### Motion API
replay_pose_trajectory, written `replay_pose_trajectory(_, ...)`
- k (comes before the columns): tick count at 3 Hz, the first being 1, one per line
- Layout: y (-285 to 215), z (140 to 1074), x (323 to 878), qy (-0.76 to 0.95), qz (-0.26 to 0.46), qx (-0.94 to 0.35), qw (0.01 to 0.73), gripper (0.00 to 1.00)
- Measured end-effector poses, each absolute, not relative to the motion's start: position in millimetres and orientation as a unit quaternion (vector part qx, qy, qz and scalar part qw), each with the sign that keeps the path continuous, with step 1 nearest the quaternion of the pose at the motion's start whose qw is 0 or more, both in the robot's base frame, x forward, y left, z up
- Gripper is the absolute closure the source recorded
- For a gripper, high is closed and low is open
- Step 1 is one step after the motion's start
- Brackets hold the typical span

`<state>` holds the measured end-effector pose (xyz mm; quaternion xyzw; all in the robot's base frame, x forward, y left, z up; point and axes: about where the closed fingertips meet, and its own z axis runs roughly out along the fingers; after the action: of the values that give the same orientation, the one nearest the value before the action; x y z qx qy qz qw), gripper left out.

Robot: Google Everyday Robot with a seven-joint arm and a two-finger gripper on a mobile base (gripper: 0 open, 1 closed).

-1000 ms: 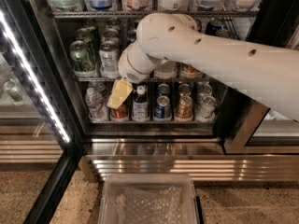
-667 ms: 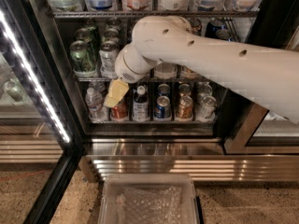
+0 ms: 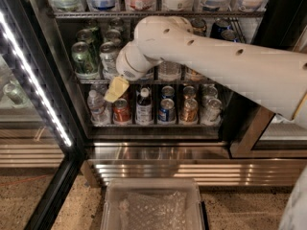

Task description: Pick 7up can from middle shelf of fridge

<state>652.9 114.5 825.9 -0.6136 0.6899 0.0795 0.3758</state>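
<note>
The fridge [image 3: 52, 75] stands open with its black frame and bright light strip [image 3: 34, 83] at the left. The middle shelf [image 3: 201, 82] is a wire rack with a silver front rail. The 7up can [image 3: 109, 56], pale silvery with a shiny top, stands at the front of the second row from the left, beside dark green cans [image 3: 81, 57]. My white arm reaches in from the right and hides the middle rows. My gripper [image 3: 116, 89], yellowish at the tip, hangs at the shelf's front rail, just below and slightly right of the 7up can.
The lower shelf holds a water bottle [image 3: 97, 107], a red can [image 3: 121, 110], a dark bottle [image 3: 144, 106], a blue-and-silver can [image 3: 166, 110] and more cans to the right. Bottles stand on the top shelf. A clear plastic bin [image 3: 152, 206] sits on the floor in front.
My gripper and wrist have moved a little to the left, closer to the front of the middle shelf. The 7up can has moved slightly to the left.
</note>
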Motion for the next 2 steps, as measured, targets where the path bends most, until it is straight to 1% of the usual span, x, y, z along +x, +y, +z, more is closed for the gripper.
replay_pose_trajectory(1,115.8,830.1,667.7,0.692,0.085,-0.598,0.395,0.17)
replay_pose_trajectory(2,111.4,828.7,678.8,0.701,0.098,-0.573,0.413,0.21)
